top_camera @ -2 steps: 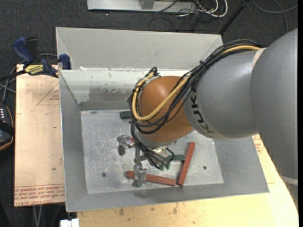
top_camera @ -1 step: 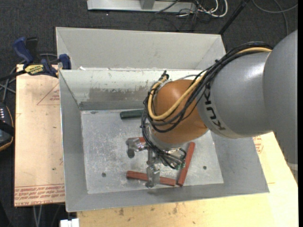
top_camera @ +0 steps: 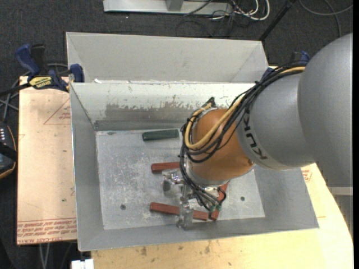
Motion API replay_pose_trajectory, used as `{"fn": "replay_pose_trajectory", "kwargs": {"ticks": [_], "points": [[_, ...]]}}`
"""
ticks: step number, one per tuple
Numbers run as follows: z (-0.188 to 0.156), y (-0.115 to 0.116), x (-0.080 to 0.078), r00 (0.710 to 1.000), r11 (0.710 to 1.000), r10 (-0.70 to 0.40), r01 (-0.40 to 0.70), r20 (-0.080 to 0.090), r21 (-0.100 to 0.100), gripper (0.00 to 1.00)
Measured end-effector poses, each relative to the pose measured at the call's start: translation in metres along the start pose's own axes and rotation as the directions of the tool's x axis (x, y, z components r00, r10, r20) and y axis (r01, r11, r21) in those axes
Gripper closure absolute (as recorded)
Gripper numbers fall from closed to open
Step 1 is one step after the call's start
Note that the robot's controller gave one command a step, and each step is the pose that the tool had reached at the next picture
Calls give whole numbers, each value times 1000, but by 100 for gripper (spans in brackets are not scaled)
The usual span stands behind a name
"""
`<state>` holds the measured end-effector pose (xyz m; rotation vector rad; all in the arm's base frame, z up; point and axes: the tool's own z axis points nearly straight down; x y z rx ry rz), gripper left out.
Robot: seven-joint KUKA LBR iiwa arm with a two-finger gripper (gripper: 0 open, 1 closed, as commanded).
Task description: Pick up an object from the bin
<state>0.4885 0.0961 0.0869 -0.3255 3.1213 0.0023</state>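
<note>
My gripper (top_camera: 184,216) hangs low over the front middle of the bin, under the arm's orange cover. Right beneath it lies a red-brown bar (top_camera: 164,208) on the bin floor, its right end running under the gripper's metal parts. A second red-brown bar (top_camera: 165,166) lies just behind and to the left, with one end hidden by the gripper. A small red piece (top_camera: 222,191) peeks out on the gripper's right side.
A dark green bar (top_camera: 161,134) lies flat near the back wall, well apart from the gripper. The arm's bulk and its cables cover the right half of the bin. The left part of the floor is bare, scratched metal.
</note>
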Motion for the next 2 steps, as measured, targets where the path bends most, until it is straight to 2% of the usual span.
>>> {"fn": "replay_pose_trajectory", "kwargs": {"ticks": [1,2], "points": [[16,-57,-1,1000,1000,-31,31,-1,1,100],[16,-57,-1,1000,1000,-31,31,-1,1,100]]}}
